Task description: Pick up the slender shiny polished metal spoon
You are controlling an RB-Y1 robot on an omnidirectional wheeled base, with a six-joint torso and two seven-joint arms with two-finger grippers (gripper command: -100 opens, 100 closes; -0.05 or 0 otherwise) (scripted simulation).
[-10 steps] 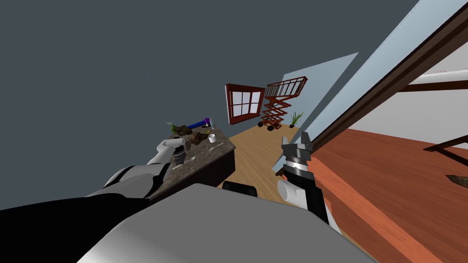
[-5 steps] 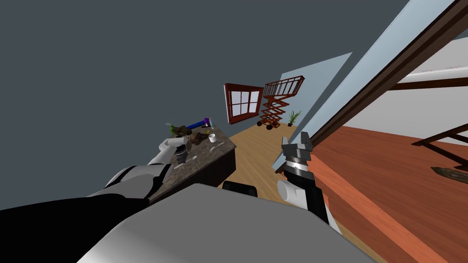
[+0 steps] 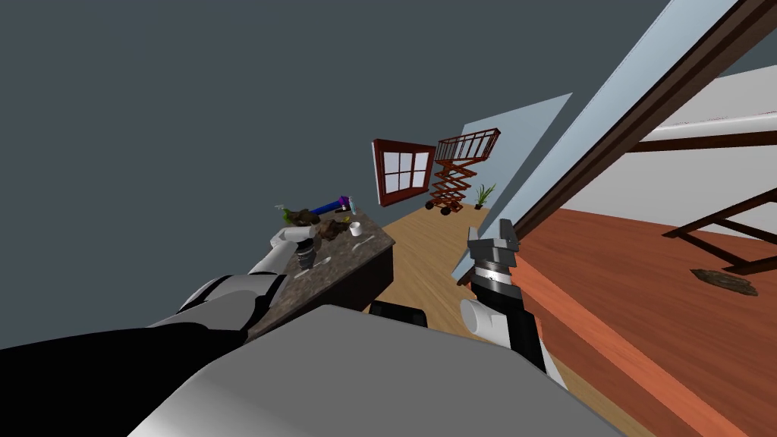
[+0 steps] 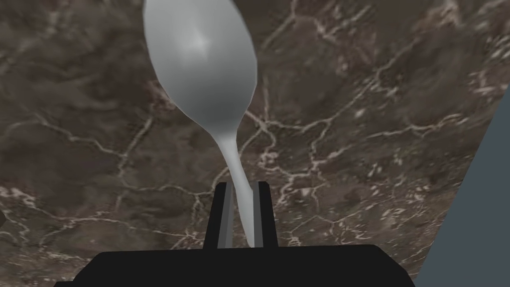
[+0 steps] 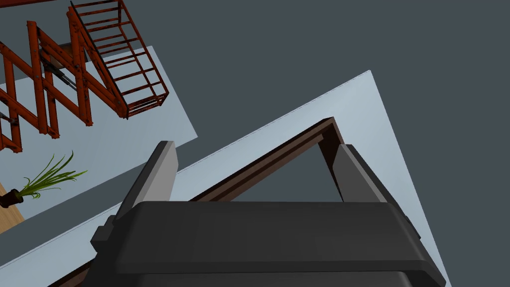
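Over countertop (image 4: 373, 124): spoon (image 4: 201, 65) in left pincer (image 4: 242, 187).

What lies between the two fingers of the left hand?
The thin handle of the grey spoon lies there, pressed by both fingers of the left hand, with the dark marbled countertop behind. The left wrist view shows this.

Flat even light, soft sheen on the spoon (image 4: 200, 45), walls (image 3: 152, 114) splaying outward.

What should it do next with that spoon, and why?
Probably raise the left hand straight up, gently. Its fingers are closed on the thin handle of the spoon, and the marbled counter lies close beneath, so a small lift should finish the pickup.
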